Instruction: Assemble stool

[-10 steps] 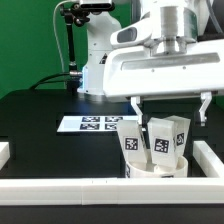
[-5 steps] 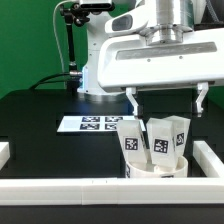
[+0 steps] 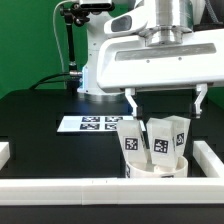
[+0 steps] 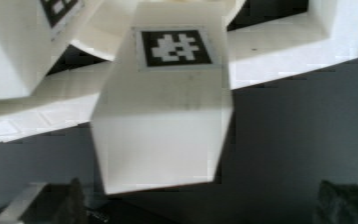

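The stool's round white seat (image 3: pixel 155 167) lies at the exterior view's right front. Three short white legs with square tags stand in it: one (image 3: pixel 130 141), one (image 3: pixel 158 141) and one (image 3: pixel 179 135). My gripper (image 3: pixel 167 110) hangs just above the legs' tops, open wide and empty, with one finger (image 3: pixel 133 102) on each side. In the wrist view a tagged leg (image 4: pixel 163 110) stretches away between my dark fingertips (image 4: pixel 48 204), and my gripper (image 4: pixel 197 206) touches nothing. The seat's lower part is hidden behind the front rail.
The marker board (image 3: pixel 90 123) lies flat on the black table behind the stool. White border rails run along the front (image 3: pixel 80 189), the exterior view's right (image 3: pixel 209 151) and left (image 3: pixel 5 152). The robot's base (image 3: pixel 95 60) stands at the back.
My gripper has risen a little above the legs, still open. The stool parts have not moved.
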Controlling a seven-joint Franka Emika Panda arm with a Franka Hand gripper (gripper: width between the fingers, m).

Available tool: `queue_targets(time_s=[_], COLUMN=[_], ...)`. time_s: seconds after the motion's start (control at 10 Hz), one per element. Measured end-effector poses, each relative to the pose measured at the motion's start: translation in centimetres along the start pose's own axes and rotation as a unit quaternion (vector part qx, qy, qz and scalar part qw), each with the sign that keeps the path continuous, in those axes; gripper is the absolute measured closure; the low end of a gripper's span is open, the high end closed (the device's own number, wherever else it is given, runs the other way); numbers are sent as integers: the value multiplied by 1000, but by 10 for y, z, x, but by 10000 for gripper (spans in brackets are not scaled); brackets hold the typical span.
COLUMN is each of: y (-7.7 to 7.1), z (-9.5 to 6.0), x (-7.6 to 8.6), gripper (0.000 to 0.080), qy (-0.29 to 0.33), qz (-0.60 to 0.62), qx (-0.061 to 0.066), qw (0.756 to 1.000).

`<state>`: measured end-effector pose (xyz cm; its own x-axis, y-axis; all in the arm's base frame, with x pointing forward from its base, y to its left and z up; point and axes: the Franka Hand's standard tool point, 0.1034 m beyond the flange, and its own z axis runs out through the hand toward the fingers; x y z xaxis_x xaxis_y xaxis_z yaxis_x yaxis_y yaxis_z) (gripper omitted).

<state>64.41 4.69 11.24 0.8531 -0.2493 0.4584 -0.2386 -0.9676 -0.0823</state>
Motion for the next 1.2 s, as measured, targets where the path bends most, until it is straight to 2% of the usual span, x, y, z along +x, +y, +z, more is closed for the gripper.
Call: queue_targets(time_s=[0.2,0.4,0.6,0.9,1.0,1.2], y=[4,6,8,10,10,6], z=[-2,-7,-10,-5,-5,-2], x=[-3,0,-9,-9,-8,-10], gripper=[151,150,150,150,150,151], qy=[-91,-150,-215,-205,-200,-184], qz=[11,18,24,16,-22,-144], qx=[-1,0,-1,-1,4,24], qw=[996,988,976,979,980,972])
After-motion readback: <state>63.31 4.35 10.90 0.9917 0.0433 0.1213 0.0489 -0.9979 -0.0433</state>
